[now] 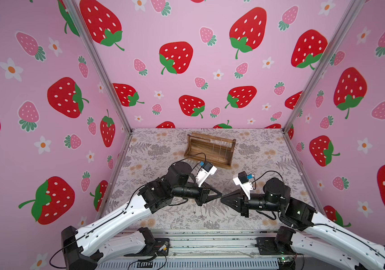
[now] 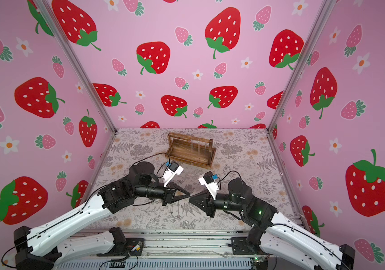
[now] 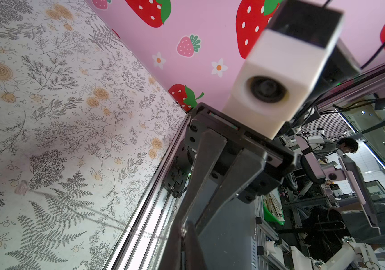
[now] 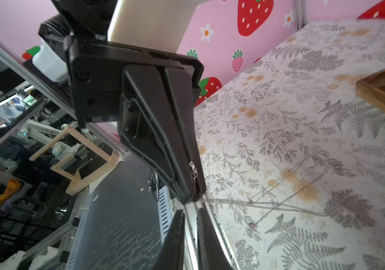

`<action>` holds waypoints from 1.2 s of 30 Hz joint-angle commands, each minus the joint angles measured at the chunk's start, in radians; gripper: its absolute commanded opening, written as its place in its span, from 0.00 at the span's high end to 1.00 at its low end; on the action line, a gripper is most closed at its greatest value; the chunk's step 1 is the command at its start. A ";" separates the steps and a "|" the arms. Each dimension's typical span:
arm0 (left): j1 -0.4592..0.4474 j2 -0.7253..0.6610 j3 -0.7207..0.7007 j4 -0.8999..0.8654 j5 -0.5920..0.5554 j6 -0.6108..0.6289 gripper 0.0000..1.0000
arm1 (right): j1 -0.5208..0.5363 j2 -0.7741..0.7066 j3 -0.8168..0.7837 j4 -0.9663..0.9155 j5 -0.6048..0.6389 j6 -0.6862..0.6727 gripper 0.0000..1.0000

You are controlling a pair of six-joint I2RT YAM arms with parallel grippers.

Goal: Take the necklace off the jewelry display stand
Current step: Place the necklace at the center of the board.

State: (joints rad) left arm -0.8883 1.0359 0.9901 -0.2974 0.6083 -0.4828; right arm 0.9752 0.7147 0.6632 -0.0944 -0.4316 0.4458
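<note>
Left pincer (image 4: 193,198) clamped shut on one end of the necklace (image 4: 245,203). The thin chain trails from its tip over the flowered counter (image 1: 257,163), clear of the jewelry stand (image 1: 210,149). Right pincer (image 4: 190,210) meets it almost tip to tip, fingers slightly apart, nothing seen between them. Stand sits at the back of the counter, well apart from both pincers.

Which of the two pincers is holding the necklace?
The left pincer: it is pinched shut on the thin necklace, which trails onto the table. The right pincer has a small gap and grips nothing.
</note>
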 commanded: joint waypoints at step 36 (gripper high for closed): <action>0.001 -0.030 0.016 0.044 0.064 -0.013 1.00 | 0.007 0.057 0.042 0.051 -0.045 -0.043 1.00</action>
State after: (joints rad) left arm -0.8883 1.0203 0.9916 -0.2657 0.6655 -0.5045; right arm 0.9768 0.7860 0.7002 -0.0631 -0.4812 0.4015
